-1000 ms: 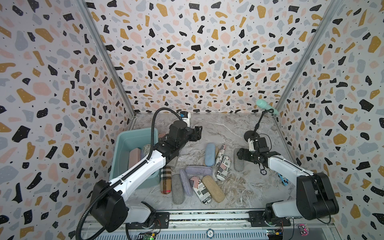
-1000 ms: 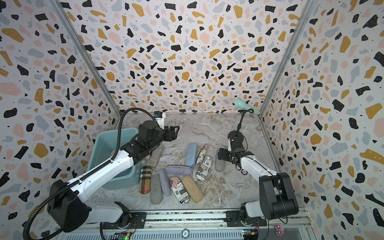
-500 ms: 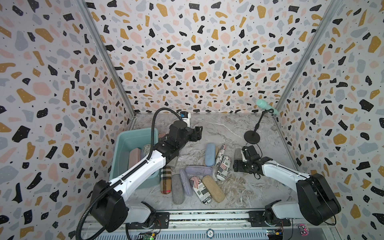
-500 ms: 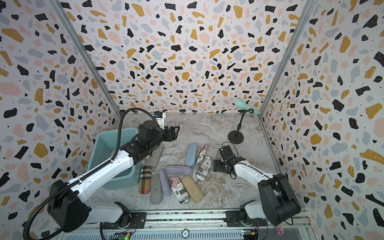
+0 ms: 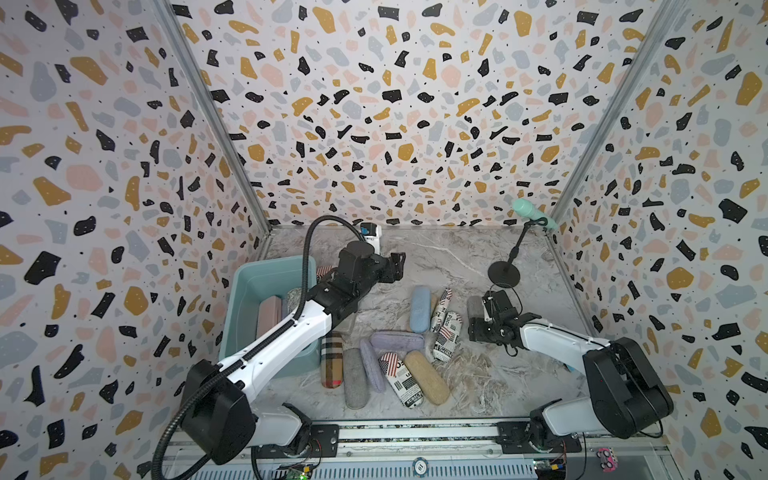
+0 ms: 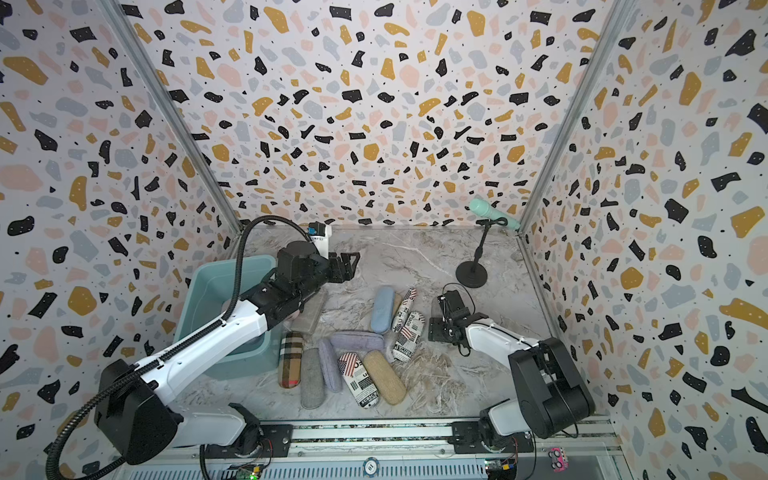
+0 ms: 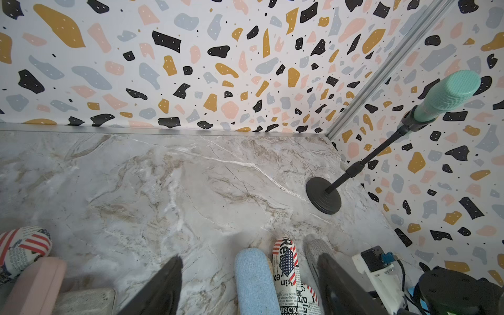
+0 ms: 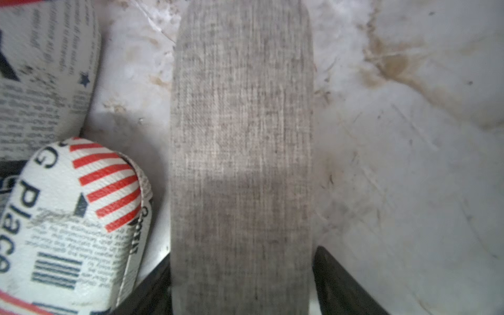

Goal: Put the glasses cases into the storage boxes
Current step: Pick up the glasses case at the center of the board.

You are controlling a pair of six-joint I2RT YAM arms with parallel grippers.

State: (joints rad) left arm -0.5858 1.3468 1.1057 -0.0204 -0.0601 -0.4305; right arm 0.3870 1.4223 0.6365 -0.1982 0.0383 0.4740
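The tub [image 5: 257,289] [image 6: 208,284] is half covered by the left arm in both top views. Inside it only a pink case [image 5: 268,316] shows clearly. A speckled grey slab [image 5: 293,297] at the tub's right wall is crossed by the arm, and I cannot tell whether it lies in the tub or just outside. Past the tub's far right corner, one end of a newsprint case [image 5: 326,272] [image 7: 24,245] peeks out. Above the table there hangs the left gripper [image 5: 398,266] [image 6: 352,264] [image 7: 248,259], spread wide with nothing between its fingers. Well right of the tub, the right gripper [image 5: 478,328] [image 8: 242,256] sits low over the grey case [image 5: 473,303] [image 8: 242,122], which lies flat on the table. From the top views only the case's far end shows. In the right wrist view a finger [image 8: 335,278] runs down each long side and the tips drop out of sight, so I cannot tell whether they press the case or merely flank it. Just right of the tub's front the other cases lie in a loose pile: plaid [image 5: 331,359], another grey one, lavender [image 5: 397,340], tan [image 5: 426,376], blue [image 5: 419,309] and more newsprint ones [image 5: 446,336], which overlap and hide each other's edges. The small white and blue object [image 5: 370,232] by the left gripper is that arm's wrist camera mount.
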